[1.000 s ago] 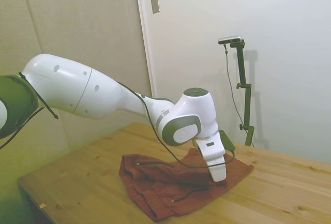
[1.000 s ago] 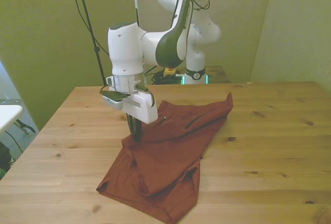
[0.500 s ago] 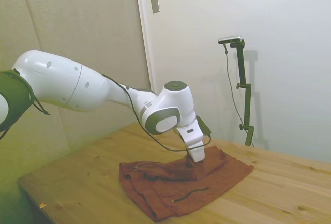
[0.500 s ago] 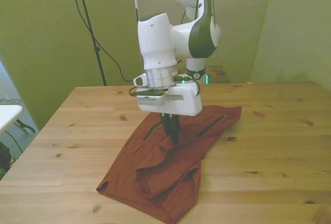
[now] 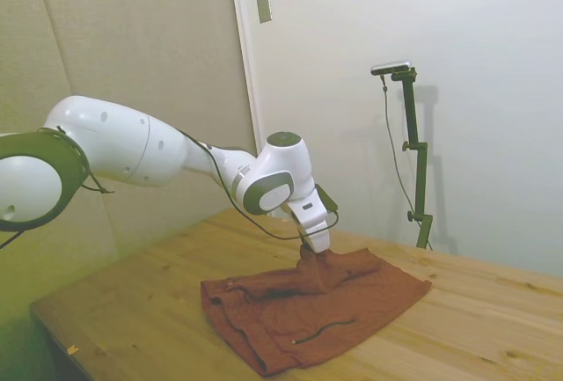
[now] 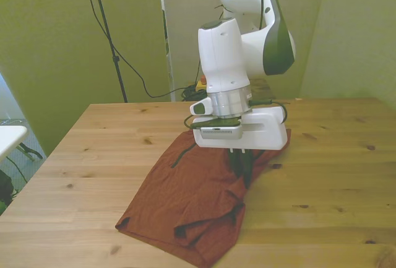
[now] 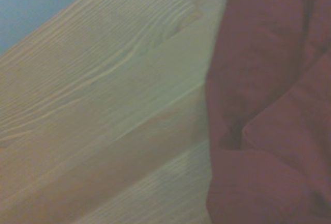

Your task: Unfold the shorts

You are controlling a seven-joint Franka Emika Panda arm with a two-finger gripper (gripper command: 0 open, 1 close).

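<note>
Front view: gripper (image 6: 242, 170) pinched on a raised fold of shorts (image 6: 185, 200), right side; wrist vertical, arm reaching over table (image 6: 93, 156).

Wooden table (image 5: 493, 311), pale walls, white door frame (image 5: 244, 55), wall switch (image 5: 264, 6)

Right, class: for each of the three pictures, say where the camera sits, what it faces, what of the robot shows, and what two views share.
Side view: off one side of the table, facing across it; shows the white arm and gripper pinching the shorts.
Front view: across the table, facing the robot; shows arm and gripper.
Wrist view: on the wrist, looking down closely; no robot parts.
Shared: side and front views both show the shorts on the table.
</note>
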